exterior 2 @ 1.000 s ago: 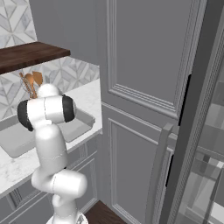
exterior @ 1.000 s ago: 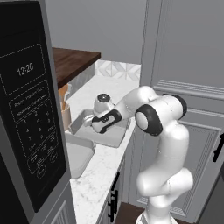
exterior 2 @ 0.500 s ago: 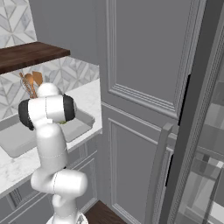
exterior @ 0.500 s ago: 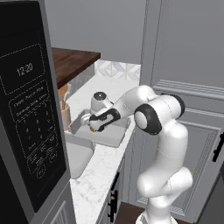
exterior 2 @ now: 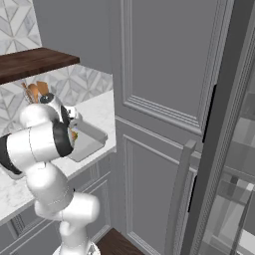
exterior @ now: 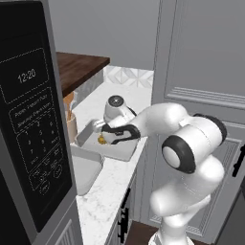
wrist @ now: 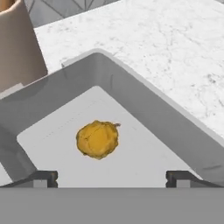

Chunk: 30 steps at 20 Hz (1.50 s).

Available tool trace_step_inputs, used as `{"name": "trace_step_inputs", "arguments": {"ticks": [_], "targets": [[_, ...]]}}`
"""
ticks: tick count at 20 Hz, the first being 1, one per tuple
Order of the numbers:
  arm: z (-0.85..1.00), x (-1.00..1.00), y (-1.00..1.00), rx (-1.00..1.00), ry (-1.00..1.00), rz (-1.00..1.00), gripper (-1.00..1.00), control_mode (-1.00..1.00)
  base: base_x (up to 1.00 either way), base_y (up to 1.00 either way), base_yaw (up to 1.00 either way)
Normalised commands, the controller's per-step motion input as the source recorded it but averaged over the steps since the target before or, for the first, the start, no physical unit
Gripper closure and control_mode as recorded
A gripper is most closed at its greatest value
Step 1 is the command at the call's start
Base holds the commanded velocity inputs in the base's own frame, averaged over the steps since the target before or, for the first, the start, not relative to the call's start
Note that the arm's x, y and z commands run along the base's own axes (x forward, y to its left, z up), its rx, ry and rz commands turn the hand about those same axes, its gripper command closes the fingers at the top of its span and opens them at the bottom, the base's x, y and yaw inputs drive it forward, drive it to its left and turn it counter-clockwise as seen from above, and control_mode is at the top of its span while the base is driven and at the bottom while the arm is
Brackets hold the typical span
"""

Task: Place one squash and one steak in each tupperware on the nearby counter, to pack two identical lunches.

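The end effector [wrist: 111, 177] is hovering over the far tupperware [wrist: 144, 98] with its finger tips [wrist: 41, 178] spread wide and gripping nothing. A yellow-orange squash [wrist: 97, 139] is lying loose on the container's pale floor, apart from both tips. That tupperware is sitting on the white marble counter [exterior: 139, 98], just beside the beige utensil cup [wrist: 17, 43]. A second tupperware [exterior: 83, 170] is resting nearer the microwave [exterior: 28, 119].

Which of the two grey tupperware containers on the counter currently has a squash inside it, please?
The far tupperware beneath the gripper holds the squash; the tupperware nearer the microwave looks empty.
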Motion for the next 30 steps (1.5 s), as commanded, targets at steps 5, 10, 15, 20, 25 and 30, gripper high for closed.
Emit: {"name": "trace_step_inputs", "arguments": {"ticks": [5, 10, 15, 20, 25, 30], "targets": [[0.98, -1.00, -0.34, 0.03, -0.15, -0.11, -1.00, -1.00, 0.00, 0.00, 0.00], [1.00, -1.00, -0.42, 0.08, -0.02, -0.13, -1.00, -1.00, 0.00, 0.00, 0.00], [0.98, -1.00, -0.34, 0.08, 0.00, -0.06, -1.00, -1.00, 0.00, 0.00, 0.00], [0.72, -1.00, -0.25, 0.01, 0.00, 0.00, -1.00, -1.00, 0.00, 0.00, 0.00], [0.31, -1.00, -0.20, 0.00, 0.00, 0.00, -1.00, -1.00, 0.00, 0.00, 0.00], [0.16, -0.98, -0.31, 0.00, 0.02, 0.00, -1.00, -1.00, 0.00, 0.00, 0.00]]}}
